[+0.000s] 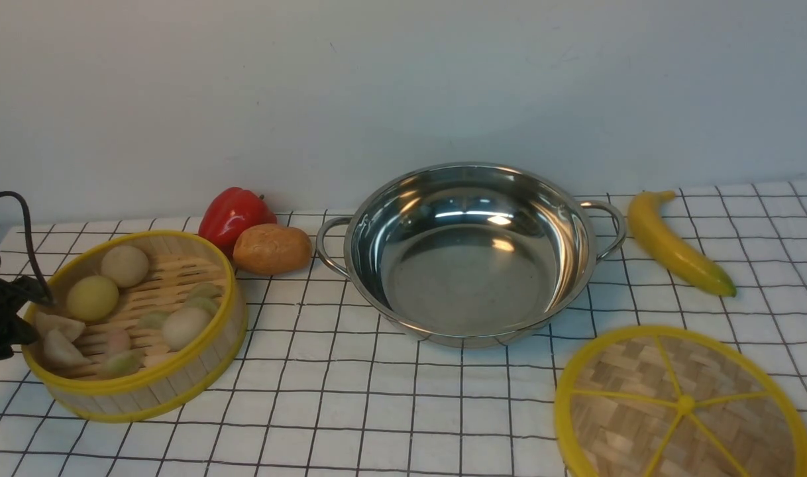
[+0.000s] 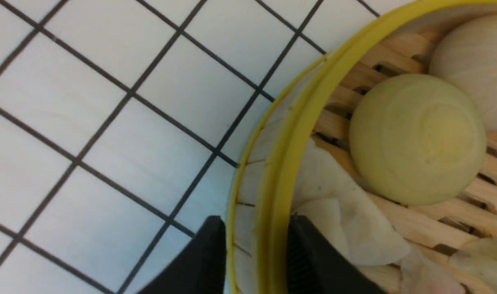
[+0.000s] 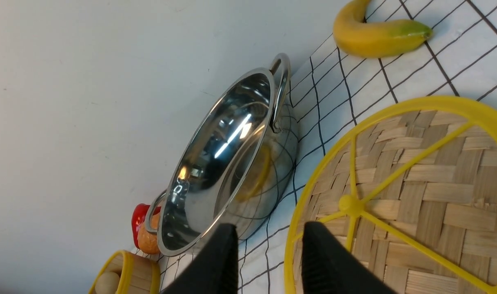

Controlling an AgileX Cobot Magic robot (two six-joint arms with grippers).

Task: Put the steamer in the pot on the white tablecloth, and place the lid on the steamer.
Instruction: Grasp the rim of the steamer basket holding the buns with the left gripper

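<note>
Two pincers are showing. Left of the shiny steel pot (image 1: 569,232), the left pincer (image 2: 256,222) is closing around the side of the slatted bamboo steamer (image 1: 171,377). Right of the pot, the right pincer (image 3: 269,228) is held part open short of the woven lid (image 1: 682,404). Grid-checked white tablecloth (image 1: 350,411) is lying under the pot, pale wall (image 1: 377,79) behind.

Front view overlooks the tablecloth (image 1: 377,411); left wrist view nears the steamer (image 2: 285,171), right shares the pot (image 3: 273,163).

The wide, shallow stainless-steel pot (image 1: 470,278) is mirror-bright and smooth. The round bamboo steamer (image 1: 178,377) shows matt slatted wood under glossy yellow rims. The flat woven-bamboo lid (image 1: 642,397) looks rough, and the white checked tablecloth (image 1: 377,411) is matt cloth.
</note>
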